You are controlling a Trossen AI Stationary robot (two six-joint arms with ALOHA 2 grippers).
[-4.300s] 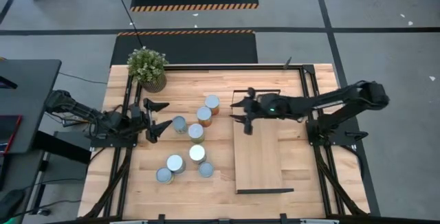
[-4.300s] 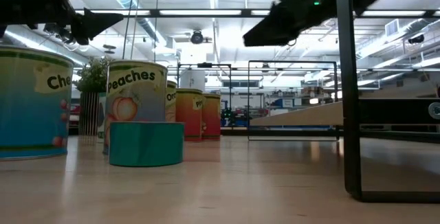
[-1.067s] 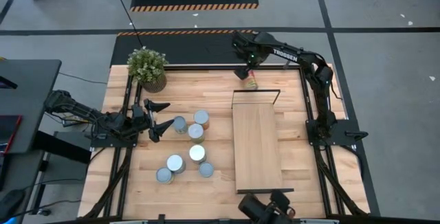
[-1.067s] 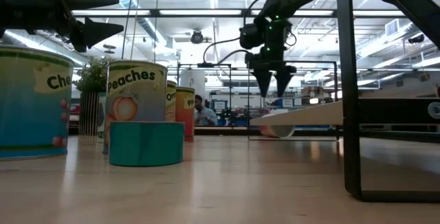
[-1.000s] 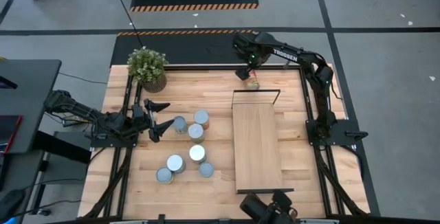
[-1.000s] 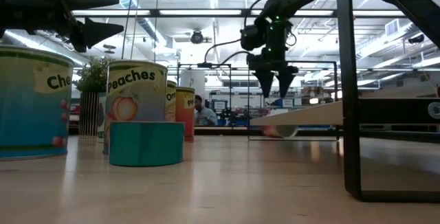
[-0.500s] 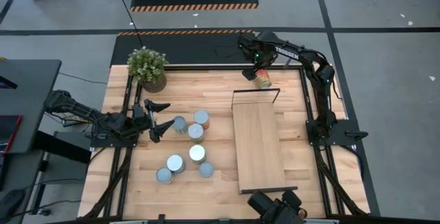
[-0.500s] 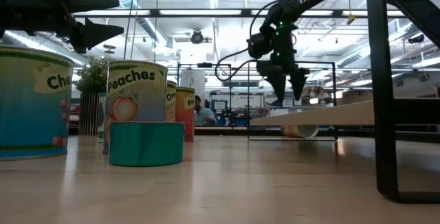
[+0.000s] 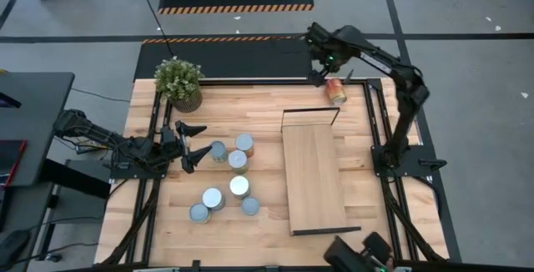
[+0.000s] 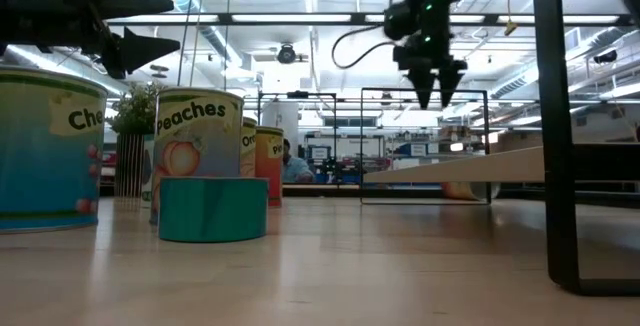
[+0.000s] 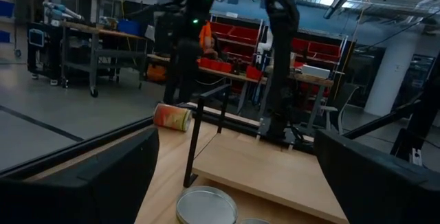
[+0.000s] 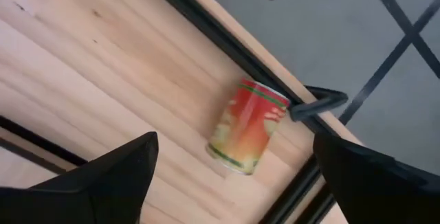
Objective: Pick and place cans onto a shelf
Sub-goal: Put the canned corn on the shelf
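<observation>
Right tool (image 9: 321,73) raised, open | can (image 9: 335,91) rolled, lying sideways

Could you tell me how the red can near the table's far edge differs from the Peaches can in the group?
The red can lies on its side on the table beyond the shelf; the Peaches can stands upright.
The red can lies alone, below the open right gripper; the Peaches can stands among other cans, nearer the left gripper.
The red can's label is red and green, the Peaches can's pale.
Neither is on the shelf.
</observation>
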